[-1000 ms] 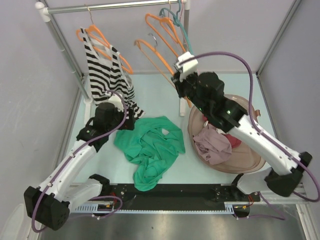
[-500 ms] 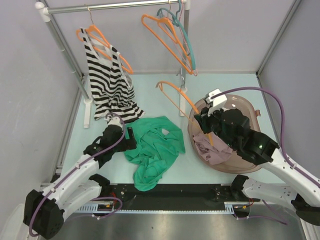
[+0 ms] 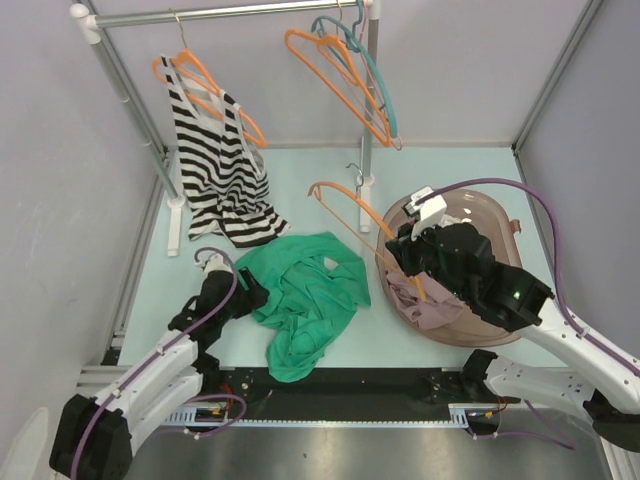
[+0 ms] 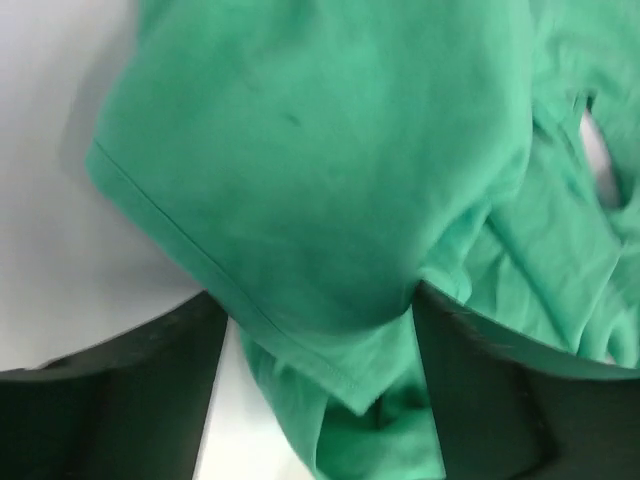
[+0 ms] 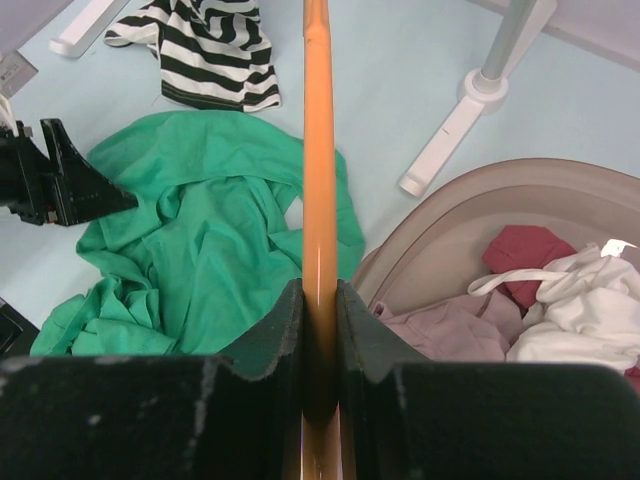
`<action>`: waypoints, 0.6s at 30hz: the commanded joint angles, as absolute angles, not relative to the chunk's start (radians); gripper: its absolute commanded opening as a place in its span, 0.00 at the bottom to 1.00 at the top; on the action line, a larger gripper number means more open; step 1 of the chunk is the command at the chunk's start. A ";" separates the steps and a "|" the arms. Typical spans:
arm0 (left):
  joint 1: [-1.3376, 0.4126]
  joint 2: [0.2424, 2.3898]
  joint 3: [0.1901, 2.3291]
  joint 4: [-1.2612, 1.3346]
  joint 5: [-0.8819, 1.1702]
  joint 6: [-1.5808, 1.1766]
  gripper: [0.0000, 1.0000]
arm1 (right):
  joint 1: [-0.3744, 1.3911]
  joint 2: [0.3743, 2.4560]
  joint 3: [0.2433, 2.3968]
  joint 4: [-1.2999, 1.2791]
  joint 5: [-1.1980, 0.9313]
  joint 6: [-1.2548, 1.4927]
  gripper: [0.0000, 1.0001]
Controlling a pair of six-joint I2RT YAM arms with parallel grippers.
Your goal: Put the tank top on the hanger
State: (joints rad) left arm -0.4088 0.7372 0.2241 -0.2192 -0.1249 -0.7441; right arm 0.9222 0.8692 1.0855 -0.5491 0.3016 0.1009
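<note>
Pale teal table (image 3: pixel 300 170), lilac walls (image 3: pixel 480 60), tank top (image 3: pixel 305 295).

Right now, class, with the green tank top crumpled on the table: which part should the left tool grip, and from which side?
Probably the hemmed edge on the left border of the tank top, approached from the left, low over the table. That flap lies outermost and thin, and the open left tool sits astride it; the middle is bunched in layers.
</note>
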 commanded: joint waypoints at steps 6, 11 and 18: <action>-0.325 0.735 0.326 -0.116 -0.081 -0.675 0.41 | 0.928 0.841 1.075 -0.500 0.288 0.112 0.00; -0.259 0.871 0.509 -0.184 -0.045 -0.490 0.10 | 0.930 0.841 1.055 -0.506 0.265 0.138 0.00; -0.129 1.212 0.855 -0.285 0.035 -0.358 0.28 | 0.933 0.844 1.039 -0.525 0.221 0.169 0.00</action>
State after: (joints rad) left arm -0.1642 1.0809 0.6811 -0.2119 0.0216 -0.4831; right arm 0.9222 0.8665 1.0328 -0.5701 0.2459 0.1368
